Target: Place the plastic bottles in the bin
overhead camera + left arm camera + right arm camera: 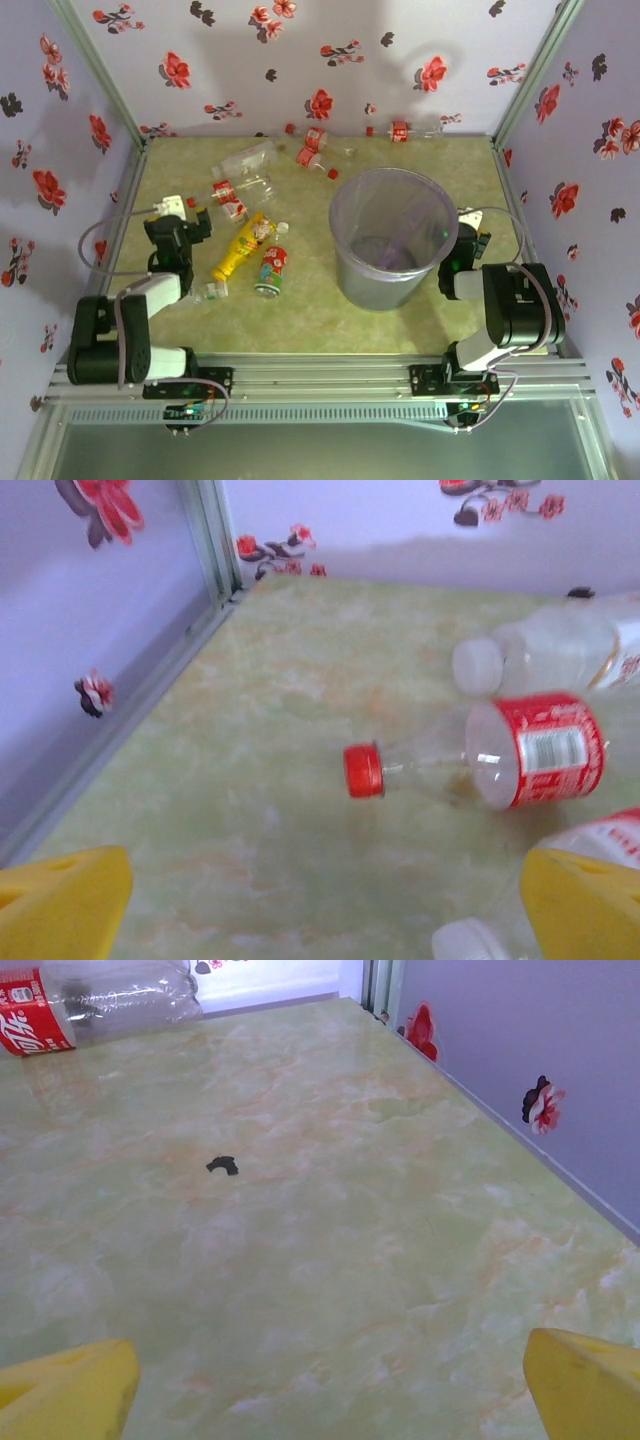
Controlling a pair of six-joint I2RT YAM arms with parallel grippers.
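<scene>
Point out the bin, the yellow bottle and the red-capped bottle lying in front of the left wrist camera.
bin (385, 288): top external view, near wall.
yellow bottle (243, 250): top external view, mid-body.
red-capped bottle (530, 752): left wrist view, red label.

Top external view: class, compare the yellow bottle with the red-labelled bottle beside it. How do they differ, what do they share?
The yellow bottle is longer and slimmer; the red-labelled bottle shorter, stubbier. The yellow bottle lies slanted; the red-labelled bottle runs almost straight near-to-far. Both lie flat outside the bin.
</scene>
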